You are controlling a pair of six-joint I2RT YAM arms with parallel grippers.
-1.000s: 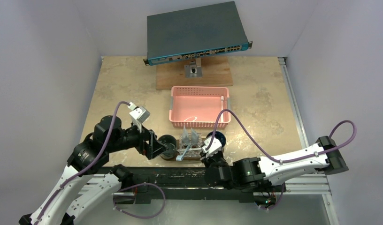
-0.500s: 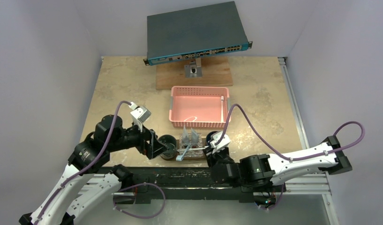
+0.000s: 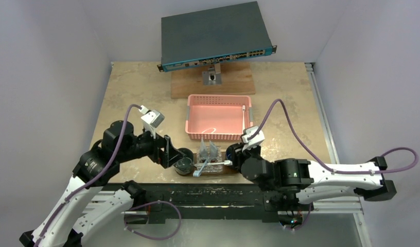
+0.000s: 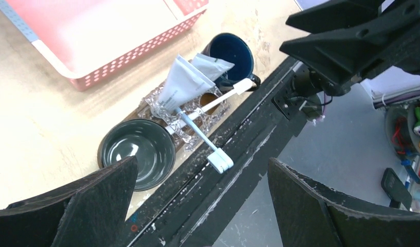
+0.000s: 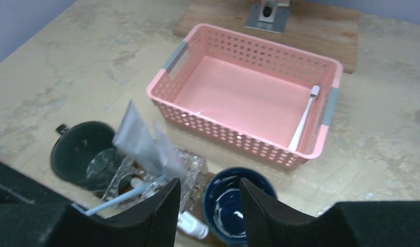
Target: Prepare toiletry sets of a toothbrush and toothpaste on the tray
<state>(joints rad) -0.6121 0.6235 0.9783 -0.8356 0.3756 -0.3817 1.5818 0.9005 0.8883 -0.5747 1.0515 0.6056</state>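
Observation:
The dark-brown tray (image 3: 218, 173) lies at the near table edge. On it are two silvery tubes (image 3: 208, 150) on crinkled clear wrapping, a light-blue toothbrush (image 3: 199, 170) and a white toothbrush (image 3: 224, 163). The tubes (image 4: 178, 85) and the light-blue brush (image 4: 203, 141) also show in the left wrist view. My left gripper (image 3: 172, 154) is open and empty beside a dark mug (image 3: 184, 163). My right gripper (image 5: 209, 182) is open and empty over a blue mug (image 5: 233, 206). Another white toothbrush (image 5: 303, 118) lies in the pink basket (image 5: 239, 128).
The pink basket (image 3: 220, 117) stands just behind the tray. A network switch (image 3: 215, 36) sits on a wooden board (image 3: 213, 82) at the back. The black table rail (image 4: 249, 154) runs along the near edge, under the left gripper (image 4: 202, 162).
My right arm swung its elbow to the right and its wrist drew back from the near edge, uncovering the white toothbrush by the blue mug. My left gripper drew slightly back from the dark mug.

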